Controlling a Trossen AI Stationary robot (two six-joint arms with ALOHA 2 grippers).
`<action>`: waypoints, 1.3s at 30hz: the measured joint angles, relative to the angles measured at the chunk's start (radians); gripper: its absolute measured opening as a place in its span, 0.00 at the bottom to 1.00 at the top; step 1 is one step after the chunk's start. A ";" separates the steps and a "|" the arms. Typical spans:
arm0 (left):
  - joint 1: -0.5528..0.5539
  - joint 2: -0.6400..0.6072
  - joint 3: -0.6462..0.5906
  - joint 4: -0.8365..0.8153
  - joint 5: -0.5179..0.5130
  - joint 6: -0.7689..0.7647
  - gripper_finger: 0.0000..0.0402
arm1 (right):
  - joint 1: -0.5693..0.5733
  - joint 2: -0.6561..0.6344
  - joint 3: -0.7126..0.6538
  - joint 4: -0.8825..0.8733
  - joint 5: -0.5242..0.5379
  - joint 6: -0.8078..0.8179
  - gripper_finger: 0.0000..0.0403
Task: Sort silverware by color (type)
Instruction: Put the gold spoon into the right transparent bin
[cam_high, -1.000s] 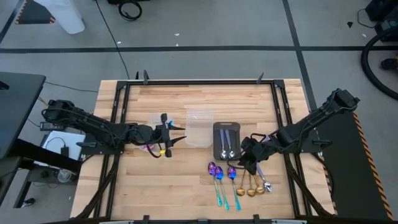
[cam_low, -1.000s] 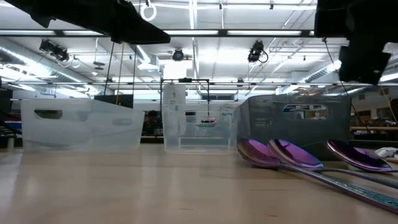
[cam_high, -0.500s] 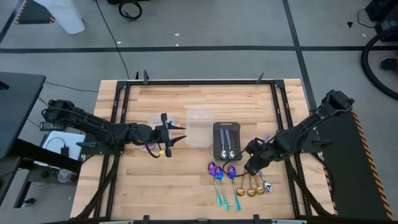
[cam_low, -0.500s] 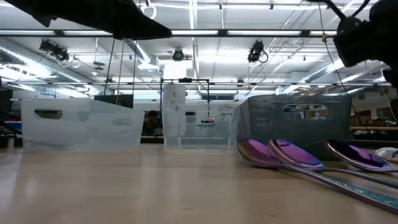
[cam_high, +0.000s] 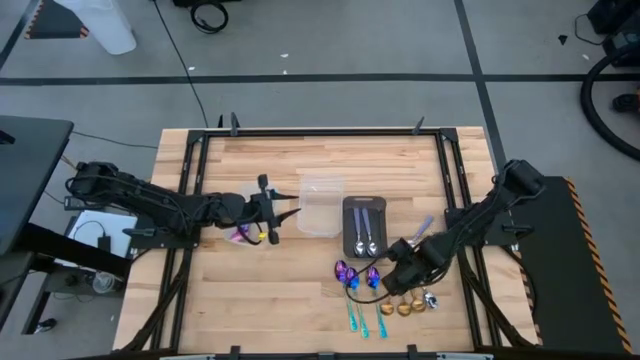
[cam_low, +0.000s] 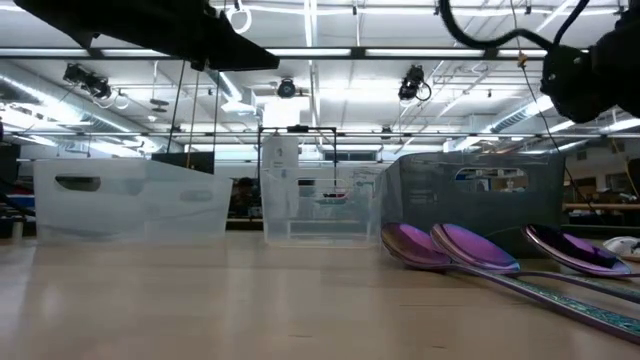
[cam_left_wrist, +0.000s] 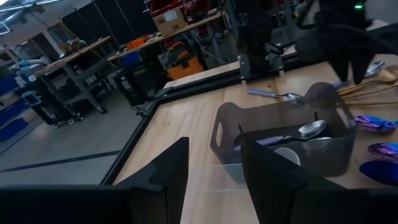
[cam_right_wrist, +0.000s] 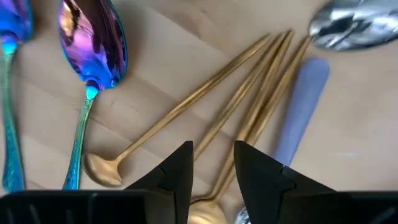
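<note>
A: Where's the silverware?

B: Mostly loose at the near right of the table: three gold spoons (cam_right_wrist: 217, 118) fanned with their handles crossing, purple spoons (cam_right_wrist: 92, 43) just beside them, a silver spoon (cam_right_wrist: 357, 25) on the far side of the gold. Two more silver ones already lie in the dark grey tray (cam_high: 363, 226).

A: And the step in hand?

B: I'd say the gold group. The right gripper (cam_right_wrist: 211, 163) hangs right over them, jaws a little apart and empty.

A: Next move?

B: Come down on one handle only. They overlap, so a sloppy pinch could lift two or scatter them.

A: The left arm?

B: The left gripper (cam_left_wrist: 214, 165) waits by the clear tub (cam_high: 321, 204), jaws parted, holding nothing.

A: Anything unclear?

B: From above the arm hides much of the gold spoons, and the purple thing by the left gripper is too small to name
</note>
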 joint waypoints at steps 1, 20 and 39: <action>0.002 0.000 0.000 0.000 0.000 -0.005 0.38 | 0.000 0.022 0.013 -0.001 -0.009 0.010 0.31; 0.002 0.000 -0.001 -0.107 0.000 -0.125 0.38 | -0.001 0.215 0.090 0.028 -0.146 0.125 0.22; 0.000 0.000 -0.001 -0.161 0.000 -0.169 0.38 | -0.002 0.207 0.087 -0.011 -0.052 0.114 0.06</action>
